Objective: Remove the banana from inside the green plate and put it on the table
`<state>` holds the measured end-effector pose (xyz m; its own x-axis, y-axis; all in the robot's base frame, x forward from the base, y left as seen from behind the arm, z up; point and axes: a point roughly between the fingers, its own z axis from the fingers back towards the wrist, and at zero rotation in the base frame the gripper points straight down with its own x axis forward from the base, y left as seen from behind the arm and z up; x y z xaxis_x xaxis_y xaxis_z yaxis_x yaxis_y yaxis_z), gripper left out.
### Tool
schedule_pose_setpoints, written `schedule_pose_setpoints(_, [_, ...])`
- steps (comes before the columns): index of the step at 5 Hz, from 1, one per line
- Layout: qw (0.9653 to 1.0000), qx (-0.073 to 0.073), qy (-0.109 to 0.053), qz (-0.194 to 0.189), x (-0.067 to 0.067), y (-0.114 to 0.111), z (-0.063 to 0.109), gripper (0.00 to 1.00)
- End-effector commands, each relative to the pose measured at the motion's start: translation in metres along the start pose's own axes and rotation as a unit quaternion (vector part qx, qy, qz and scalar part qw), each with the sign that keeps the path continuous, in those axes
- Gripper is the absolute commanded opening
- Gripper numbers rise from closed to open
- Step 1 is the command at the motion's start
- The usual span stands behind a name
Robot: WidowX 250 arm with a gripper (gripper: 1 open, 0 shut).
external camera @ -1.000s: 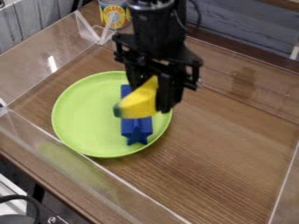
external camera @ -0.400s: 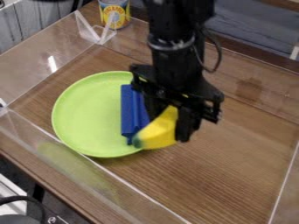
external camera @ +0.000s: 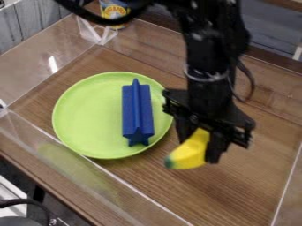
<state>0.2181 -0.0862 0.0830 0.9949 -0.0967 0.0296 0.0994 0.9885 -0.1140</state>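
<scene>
My gripper [external camera: 203,146] is shut on the banana [external camera: 190,154], a small yellow toy that hangs end-down from the black fingers, just right of the green plate [external camera: 88,113] and low over the table [external camera: 242,190]. The banana's lower end is close to the wood; whether it touches I cannot tell. The round lime-green plate lies at centre left with a long blue star-section block [external camera: 138,111] lying in it. The black arm rises from the gripper toward the top of the view.
Clear acrylic walls [external camera: 48,168] border the brown tabletop on the near and left sides. A yellow-and-white object [external camera: 113,12] stands beyond the far wall at the top. Bare wood stretches to the right of and in front of the gripper.
The gripper has carried the banana from above the plate's middle, rightward and down, past the plate's right rim to a spot low over the table. The blue block is now fully uncovered.
</scene>
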Motion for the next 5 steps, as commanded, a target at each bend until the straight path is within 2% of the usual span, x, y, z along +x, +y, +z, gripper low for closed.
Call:
schedule_pose_setpoints(1, [0.9995, -0.008, -0.024, -0.021, 0.015, 0.002, -0.005, 0.0])
schedule_pose_setpoints(2, [0.9989, -0.012, -0.021, -0.04, 0.02, 0.008, -0.019, 0.0])
schedule_pose_setpoints(3, [0.9994, -0.012, -0.026, -0.018, 0.025, 0.001, -0.022, 0.0])
schedule_pose_setpoints(4, [0.9995, -0.011, -0.03, 0.004, 0.031, -0.006, -0.024, 1.0])
schedule_pose_setpoints(5, [0.9994, -0.011, -0.032, 0.013, 0.033, -0.002, -0.025, 1.0])
